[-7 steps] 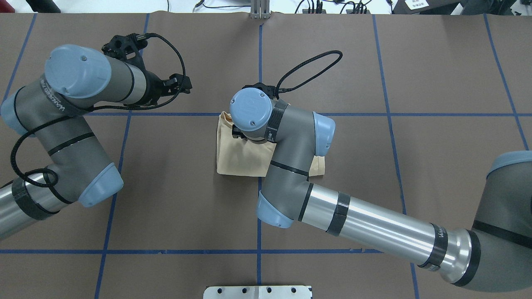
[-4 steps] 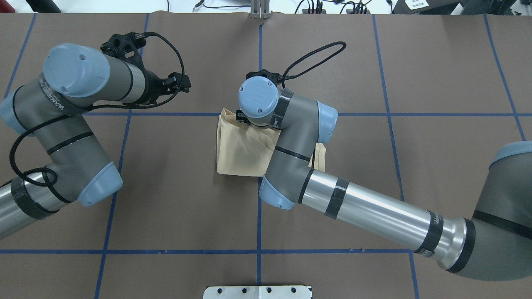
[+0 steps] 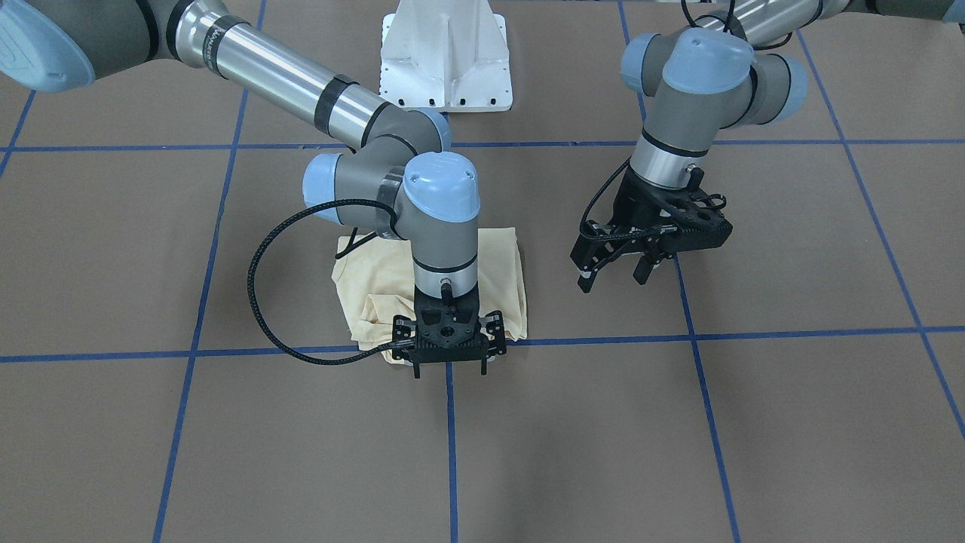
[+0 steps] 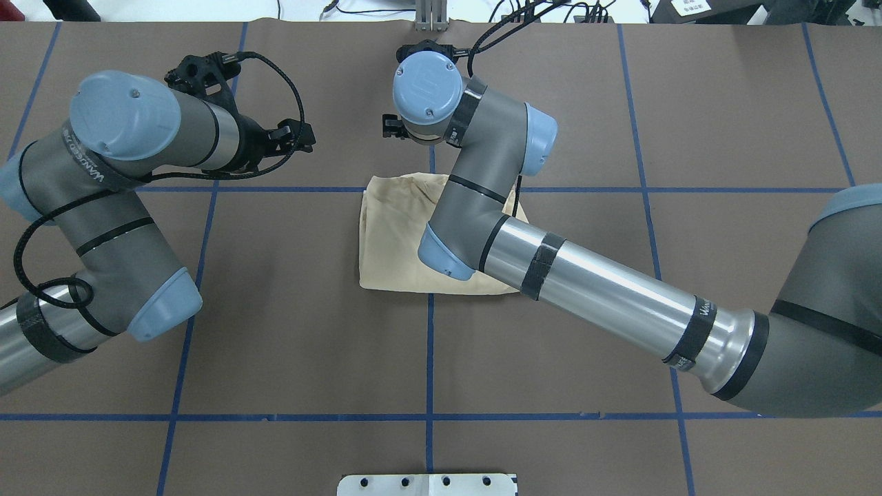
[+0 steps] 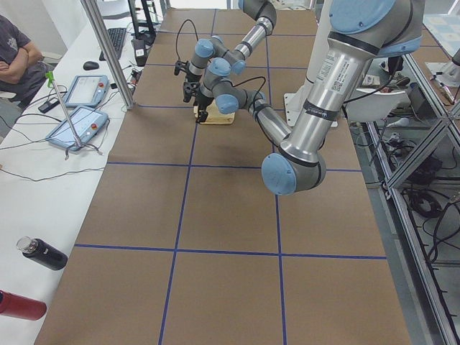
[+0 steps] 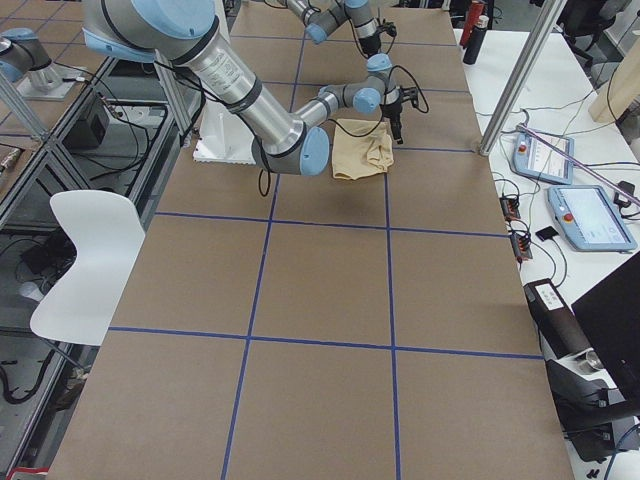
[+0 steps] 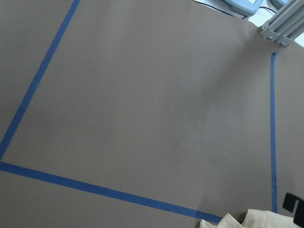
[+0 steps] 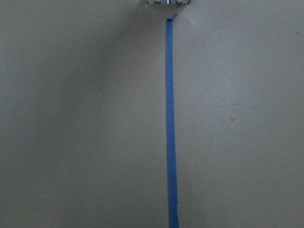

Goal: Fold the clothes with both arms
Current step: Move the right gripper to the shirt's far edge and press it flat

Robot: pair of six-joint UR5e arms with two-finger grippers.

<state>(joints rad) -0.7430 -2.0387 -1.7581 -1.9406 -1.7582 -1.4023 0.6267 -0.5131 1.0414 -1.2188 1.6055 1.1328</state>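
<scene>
The clothes are one cream-yellow shirt (image 3: 501, 264) lying folded into a rough square near the table's middle (image 4: 393, 234), with a rumpled far edge. My right gripper (image 3: 450, 369) points down at a tilt just past that far edge, open and empty, a little above the table. In the overhead view its own wrist mostly hides it. My left gripper (image 3: 612, 280) hangs open and empty beside the shirt, well apart from it (image 4: 303, 138). The left wrist view catches only a corner of the shirt (image 7: 251, 221). In the right wrist view I see bare table and blue tape.
Brown table covering (image 4: 289, 331) carries a grid of blue tape lines. The white pedestal base (image 3: 445, 60) stands at the robot's side. A metal post (image 5: 108, 54), control tablets (image 5: 75, 126) and bottles (image 5: 43, 253) sit on the white side bench, with a seated person (image 5: 14, 50).
My right arm has moved away from the robot, its gripper travelling from over the shirt to past the far edge. The shirt's far edge now lies uncovered. The left arm has barely moved.
</scene>
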